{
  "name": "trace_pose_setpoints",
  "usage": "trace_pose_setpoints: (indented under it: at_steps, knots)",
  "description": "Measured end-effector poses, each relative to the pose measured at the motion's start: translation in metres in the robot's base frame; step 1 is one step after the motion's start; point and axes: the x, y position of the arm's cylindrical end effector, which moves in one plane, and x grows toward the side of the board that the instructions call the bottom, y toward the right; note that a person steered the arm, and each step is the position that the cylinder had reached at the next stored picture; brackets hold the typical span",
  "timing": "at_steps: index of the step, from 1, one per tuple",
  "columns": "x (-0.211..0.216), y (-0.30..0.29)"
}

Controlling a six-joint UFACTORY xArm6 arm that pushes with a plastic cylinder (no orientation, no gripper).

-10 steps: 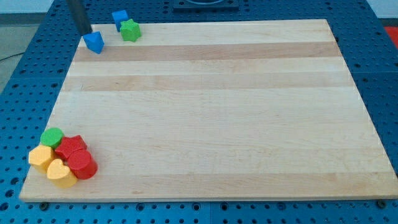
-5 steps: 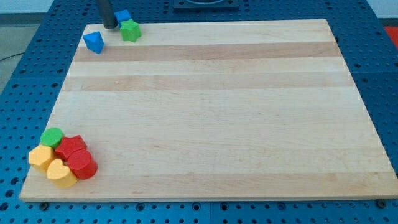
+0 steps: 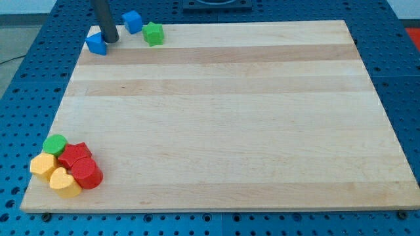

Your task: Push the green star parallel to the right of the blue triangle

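Note:
The green star (image 3: pixel 153 33) lies near the board's top edge at the view's upper left. The blue triangle (image 3: pixel 96 44) lies to its left, near the board's top left corner. A second blue block (image 3: pixel 132 21) sits just up and left of the star at the board's edge. My tip (image 3: pixel 110 39) is down on the board, right beside the blue triangle's right side, and to the left of the star with a gap between.
A cluster sits at the board's bottom left corner: a green block (image 3: pixel 55 144), two red blocks (image 3: pixel 75 156) (image 3: pixel 86 174) and two yellow blocks (image 3: pixel 44 166) (image 3: pixel 64 183). The wooden board (image 3: pixel 223 118) lies on a blue pegboard table.
The green star slid to the right by about a block's width. The second blue block shifted slightly right. My tip went from the triangle up to the star, then back down beside the triangle.

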Motion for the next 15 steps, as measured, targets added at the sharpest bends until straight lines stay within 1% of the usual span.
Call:
trace_pose_setpoints:
  at_steps: [1,2,5,6,7,8,9,10,11,12,13,14,15]
  knots:
    - [-0.022,-0.024]
    - [-0.042,-0.032]
    - [-0.042,-0.009]
    - [-0.042,0.013]
    - [-0.032,0.024]
    - [-0.008,0.051]
    - [0.002,0.063]
    - [0.003,0.021]
    - [-0.002,-0.007]
    - [-0.029,-0.007]
    - [-0.043,-0.006]
    - [-0.043,0.003]
    - [-0.041,0.034]
